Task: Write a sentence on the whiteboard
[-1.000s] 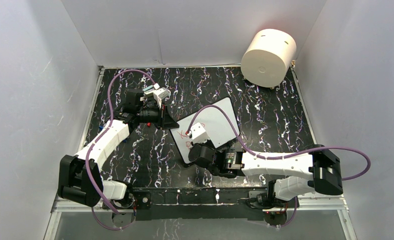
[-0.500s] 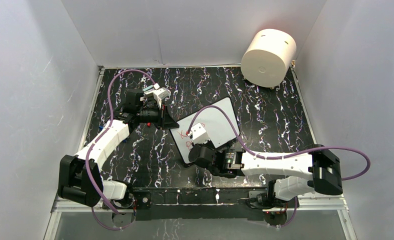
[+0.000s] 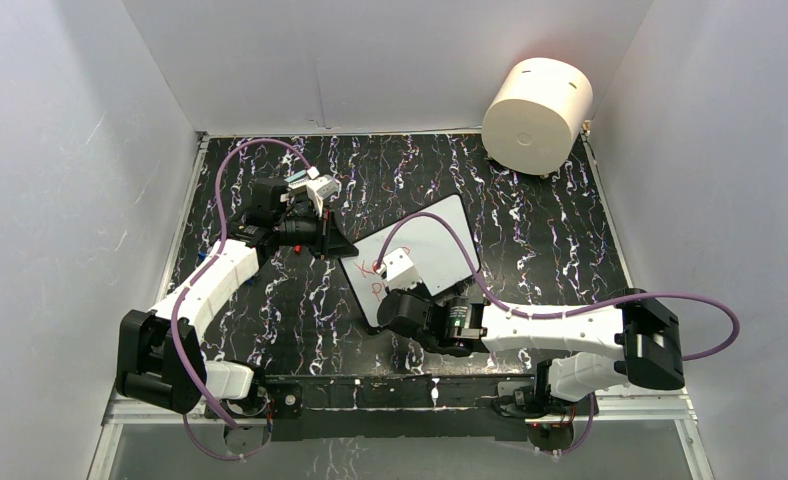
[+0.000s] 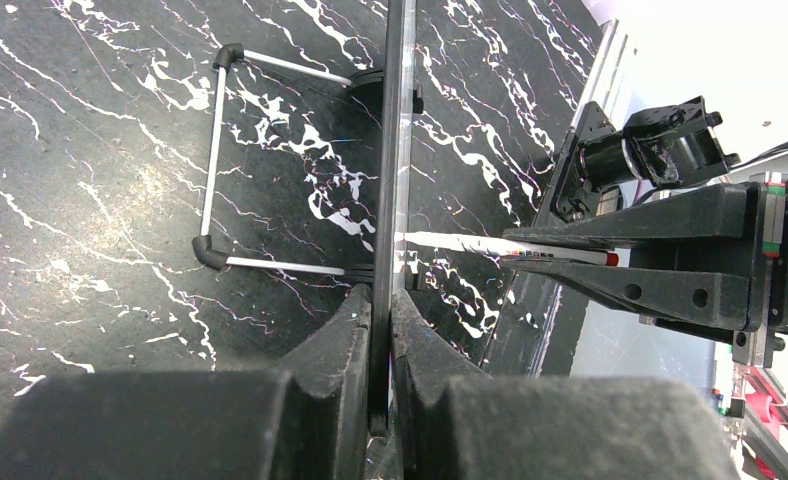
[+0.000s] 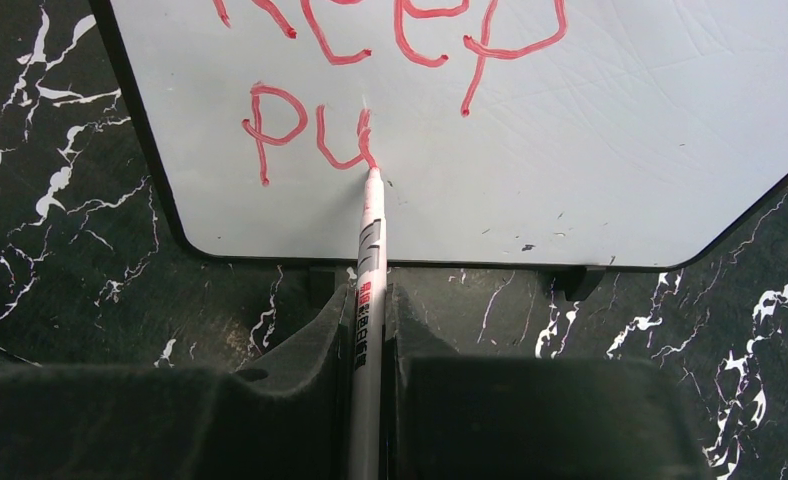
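From above, the flat white rectangular whiteboard with a thin black rim (image 3: 435, 240) sits near the middle of the black, white-veined marble tabletop (image 3: 530, 220). It is well apart from the cream cylinder (image 3: 538, 115) in the far right corner. The left gripper (image 3: 338, 246) meets the board's left edge, and the right gripper (image 3: 385, 292) is at its near side.

The left wrist camera shows the left gripper's 2 fingers pinching the rim, seen edge-on. A slim white marker (image 4: 470, 243) touches the board's face.

In the right wrist view, 2 fingers clamp the marker. Its tip touches the red handwritten sentence (image 5: 261, 140), which reads "Keep" above "Pu".
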`<state>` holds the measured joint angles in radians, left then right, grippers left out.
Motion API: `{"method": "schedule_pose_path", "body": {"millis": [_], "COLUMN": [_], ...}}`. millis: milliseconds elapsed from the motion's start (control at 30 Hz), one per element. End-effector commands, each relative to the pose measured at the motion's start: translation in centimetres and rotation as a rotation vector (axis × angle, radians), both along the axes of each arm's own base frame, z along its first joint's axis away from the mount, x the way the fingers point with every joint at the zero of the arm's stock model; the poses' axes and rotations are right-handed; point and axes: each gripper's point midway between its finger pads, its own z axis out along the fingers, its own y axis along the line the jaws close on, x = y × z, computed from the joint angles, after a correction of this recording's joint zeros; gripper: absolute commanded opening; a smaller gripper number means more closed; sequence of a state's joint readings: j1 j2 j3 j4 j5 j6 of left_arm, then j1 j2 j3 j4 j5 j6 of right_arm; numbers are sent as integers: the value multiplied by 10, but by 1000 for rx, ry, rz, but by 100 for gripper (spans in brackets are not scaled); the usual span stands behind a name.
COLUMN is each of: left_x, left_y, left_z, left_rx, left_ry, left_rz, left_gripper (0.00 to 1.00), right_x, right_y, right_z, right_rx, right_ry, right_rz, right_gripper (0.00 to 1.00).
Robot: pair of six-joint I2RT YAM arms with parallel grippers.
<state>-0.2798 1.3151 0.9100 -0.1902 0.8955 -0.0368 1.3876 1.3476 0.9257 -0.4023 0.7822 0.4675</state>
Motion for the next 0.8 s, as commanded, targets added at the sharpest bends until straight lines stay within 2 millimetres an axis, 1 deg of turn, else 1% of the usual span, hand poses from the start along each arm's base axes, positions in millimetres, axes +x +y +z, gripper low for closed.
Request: {"method": "schedule_pose_path", "body": {"millis": [0, 267, 433, 767], "left_x": [-1, -1, -2, -2], "left_y": [9, 10, 10, 9], "left_z": [-29, -29, -30, -29], "left_rx": [103, 104, 105, 103], "left_ry": [59, 58, 60, 61], "left_rz": [41, 43, 43, 40], "left_gripper": [0, 0, 0, 0], "right_x": [5, 7, 12, 20], "right_y": [-3, -6, -10, -2], "right_z": [2, 18, 29, 33], "right_rx": [11, 65, 81, 100], "right_ry": [-17, -44, -81, -103], "right_rz": [-35, -36, -55, -54], "right_gripper": [0, 0, 0, 0]}}
